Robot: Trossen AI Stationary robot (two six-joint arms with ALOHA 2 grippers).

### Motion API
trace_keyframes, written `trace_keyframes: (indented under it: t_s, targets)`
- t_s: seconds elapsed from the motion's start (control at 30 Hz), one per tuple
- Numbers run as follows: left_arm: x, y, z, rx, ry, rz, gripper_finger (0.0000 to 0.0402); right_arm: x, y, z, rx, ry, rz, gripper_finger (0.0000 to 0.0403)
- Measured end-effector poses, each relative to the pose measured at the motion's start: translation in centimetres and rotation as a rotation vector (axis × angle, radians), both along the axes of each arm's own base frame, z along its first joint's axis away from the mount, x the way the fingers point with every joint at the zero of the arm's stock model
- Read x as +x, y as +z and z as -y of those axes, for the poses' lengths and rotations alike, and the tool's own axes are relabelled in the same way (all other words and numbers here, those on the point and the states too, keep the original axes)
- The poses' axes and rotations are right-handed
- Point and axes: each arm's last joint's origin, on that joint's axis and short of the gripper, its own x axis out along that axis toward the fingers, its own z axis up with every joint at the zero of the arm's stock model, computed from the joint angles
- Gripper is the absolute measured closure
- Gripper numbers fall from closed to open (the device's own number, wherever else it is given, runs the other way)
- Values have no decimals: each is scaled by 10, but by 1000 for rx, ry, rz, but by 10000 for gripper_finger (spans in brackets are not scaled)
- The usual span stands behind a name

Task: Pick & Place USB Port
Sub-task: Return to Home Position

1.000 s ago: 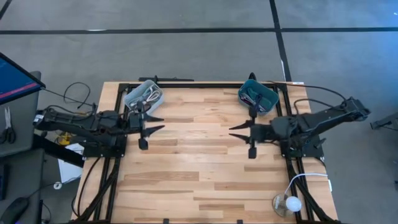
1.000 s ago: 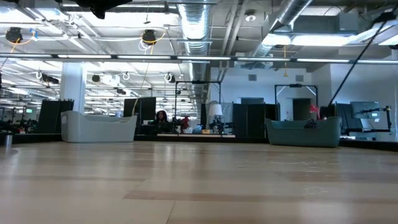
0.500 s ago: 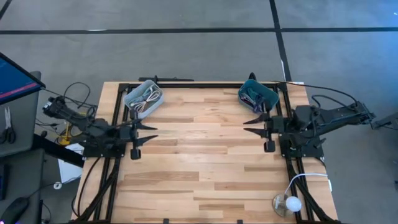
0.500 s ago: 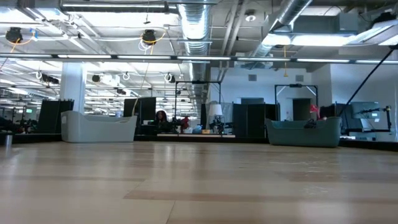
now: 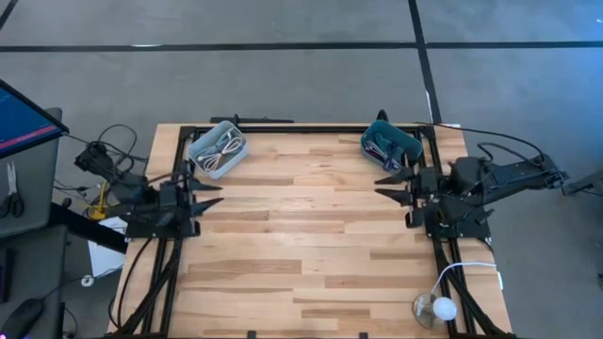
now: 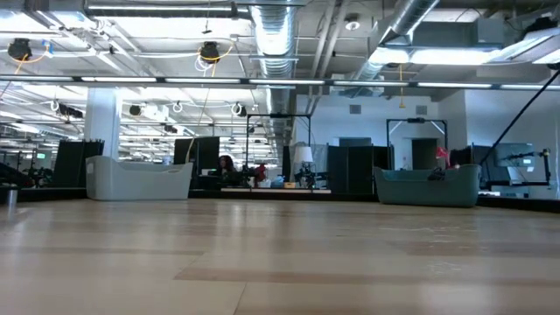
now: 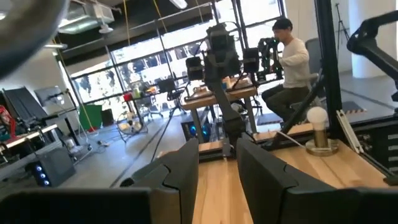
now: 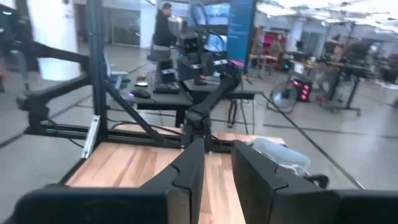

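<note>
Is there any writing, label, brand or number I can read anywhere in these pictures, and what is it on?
No text can be read in any view.
Blue banner in the room behind: any print is too blurred.
Blue screen beside the table: nothing legible.
White bin and green bin: no label shows on their walls.

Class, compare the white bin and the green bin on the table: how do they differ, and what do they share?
The white bin sits at the table's far-left corner, the green bin at the far-right. The white bin holds pale cables; the green bin holds darker cables. Both are open, rectangular and set askew.
</note>
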Motion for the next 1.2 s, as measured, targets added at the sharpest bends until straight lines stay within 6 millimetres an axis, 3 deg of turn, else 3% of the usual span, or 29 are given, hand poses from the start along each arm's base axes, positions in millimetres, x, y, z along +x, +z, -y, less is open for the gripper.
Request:
trace_keyframes:
  t_s: [0.37,0.53,0.77,1.2]
  targets:
    - [18,-6,13,86,6,-77,291,10,-5,0,26,-50,-39,329]
    - [19,-1,14,55,10,-35,291,6,-3,0,-2,-35,-24,329]
    - [-7,7,-5,-17,-3,80,291,-17,5,-1,3,175,38,329]
    - [-40,2,-29,-30,-5,143,291,-49,6,6,60,198,56,329]
